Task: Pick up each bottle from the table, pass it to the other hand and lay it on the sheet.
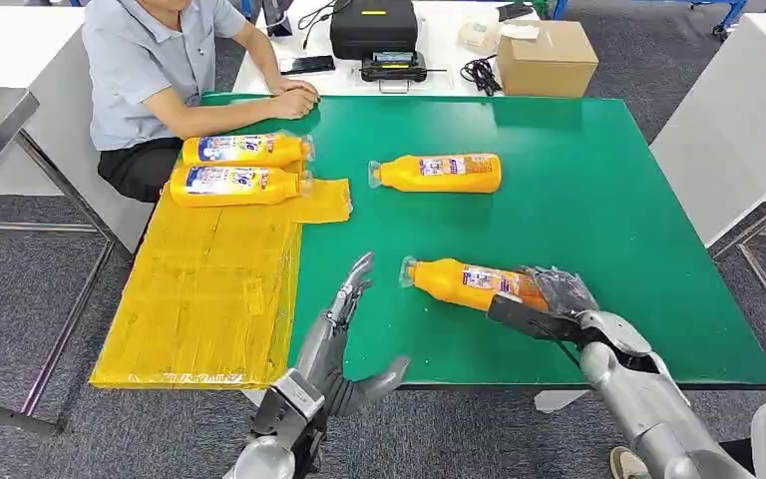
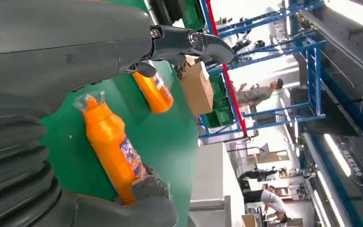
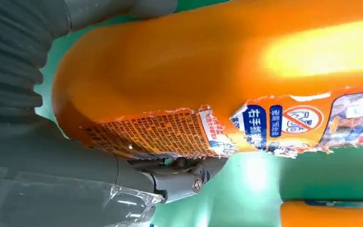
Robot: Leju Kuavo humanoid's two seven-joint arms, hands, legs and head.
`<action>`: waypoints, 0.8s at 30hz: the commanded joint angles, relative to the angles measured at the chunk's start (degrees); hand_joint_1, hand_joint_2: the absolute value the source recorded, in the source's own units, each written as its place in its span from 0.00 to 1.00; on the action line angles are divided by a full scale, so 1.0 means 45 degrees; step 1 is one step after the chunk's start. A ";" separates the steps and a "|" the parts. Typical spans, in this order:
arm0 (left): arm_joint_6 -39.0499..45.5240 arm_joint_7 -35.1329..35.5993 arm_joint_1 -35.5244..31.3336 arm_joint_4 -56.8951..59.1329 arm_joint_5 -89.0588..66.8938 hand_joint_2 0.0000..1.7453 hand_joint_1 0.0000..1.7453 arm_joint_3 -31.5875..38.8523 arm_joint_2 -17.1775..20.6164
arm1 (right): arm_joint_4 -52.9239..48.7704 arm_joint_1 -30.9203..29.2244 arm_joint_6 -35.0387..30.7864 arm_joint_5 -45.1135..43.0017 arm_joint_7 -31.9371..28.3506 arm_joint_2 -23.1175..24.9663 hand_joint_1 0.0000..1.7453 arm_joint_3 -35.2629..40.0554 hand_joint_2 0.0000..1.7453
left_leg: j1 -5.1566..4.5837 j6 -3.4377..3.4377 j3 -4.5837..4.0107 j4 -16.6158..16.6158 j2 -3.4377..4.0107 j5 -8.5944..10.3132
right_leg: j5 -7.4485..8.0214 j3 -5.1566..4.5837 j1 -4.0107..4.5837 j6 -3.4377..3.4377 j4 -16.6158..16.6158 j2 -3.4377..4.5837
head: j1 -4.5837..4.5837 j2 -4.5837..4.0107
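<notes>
Covering the left part of the green table (image 1: 608, 249), a yellow sheet (image 1: 209, 299) was seen, with two bottles (image 1: 244, 150) laid side by side at its far end, caps toward the right. A third bottle (image 1: 439, 173) lay crosswise mid-table, cap leftward. The nearest bottle (image 1: 464, 282) was gripped at its base by the right hand (image 1: 559, 299), long axis crosswise, cap pointed toward the left hand (image 1: 344, 349), whose fingers were spread wide, nothing held.

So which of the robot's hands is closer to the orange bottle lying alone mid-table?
Right. The left hand hovers open, farther from that orange bottle; the right hand grips another bottle at the table's front.
</notes>
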 commanded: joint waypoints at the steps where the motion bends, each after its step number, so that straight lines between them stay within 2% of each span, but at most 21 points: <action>1: -0.0212 -0.0051 -0.0620 0.0938 0.0334 1.00 0.00 -0.0381 0.0165 | 0.0713 -0.0008 0.1010 -0.1529 -0.0641 -0.0740 1.00 0.0759 1.00 | 0.0012 -0.0019 0.0029 -0.0007 -0.0010 -0.0009 | -0.0010 0.0037 0.0013 -0.0021 -0.0014 -0.0015 | 0.0000 0.0000; 6: -0.0151 -0.0088 -0.0576 0.0881 0.0395 1.00 0.00 -0.0335 0.0171 | 0.0381 0.0218 0.0705 -0.2012 -0.0890 -0.0546 1.00 0.0585 1.00 | 0.0020 -0.0029 0.0039 -0.0010 0.0003 -0.0012 | -0.0009 0.0050 0.0022 -0.0033 -0.0020 -0.0004 | 0.0000 0.0000; 10: 0.1030 -0.1119 -0.0185 0.0623 0.1361 1.00 0.00 0.0678 -0.0308 | -0.0734 0.1022 0.0584 -0.3920 -0.2176 0.0120 1.00 -0.0749 1.00 | 0.0018 -0.0023 0.0025 -0.0007 0.0005 -0.0009 | -0.0004 0.0033 0.0020 -0.0026 -0.0017 0.0001 | 0.0000 0.0000; 14: 0.1788 -0.1469 0.0038 0.0642 0.2789 1.00 0.00 0.1372 -0.0470 | -0.1968 0.1616 -0.0026 -0.3981 -0.2139 0.0602 1.00 -0.1411 1.00 | 0.0029 -0.0034 0.0037 -0.0006 0.0037 -0.0023 | -0.0007 0.0043 0.0031 -0.0038 -0.0018 0.0030 | 0.0005 0.0000; 19: 0.3253 -0.3071 0.0873 0.0406 0.4883 1.00 0.00 0.2525 -0.0539 | -0.3725 0.2195 -0.0405 -0.4557 -0.2147 0.1644 1.00 -0.2618 1.00 | 0.0019 -0.0032 0.0018 -0.0006 0.0065 -0.0028 | -0.0005 0.0014 0.0020 -0.0035 -0.0004 0.0063 | -0.0005 0.0000; 22: 0.3151 -0.3075 0.1268 0.0266 0.5568 1.00 0.00 0.2742 -0.0325 | -0.4286 0.2319 -0.0503 -0.4918 -0.2272 0.1971 1.00 -0.3040 1.00 | 0.0037 -0.0052 0.0041 -0.0001 0.0113 -0.0055 | -0.0020 0.0024 0.0035 -0.0057 0.0005 0.0102 | -0.0005 0.0000; 24: 0.2960 -0.2781 0.1513 0.0361 0.6274 1.00 0.00 0.3050 -0.0330 | -0.4686 0.2541 -0.0459 -0.5281 -0.2387 0.2171 1.00 -0.3372 1.00 | 0.0021 -0.0027 -0.0002 -0.0009 0.0049 -0.0020 | -0.0007 -0.0004 0.0016 -0.0030 -0.0002 0.0044 | 0.0000 0.0000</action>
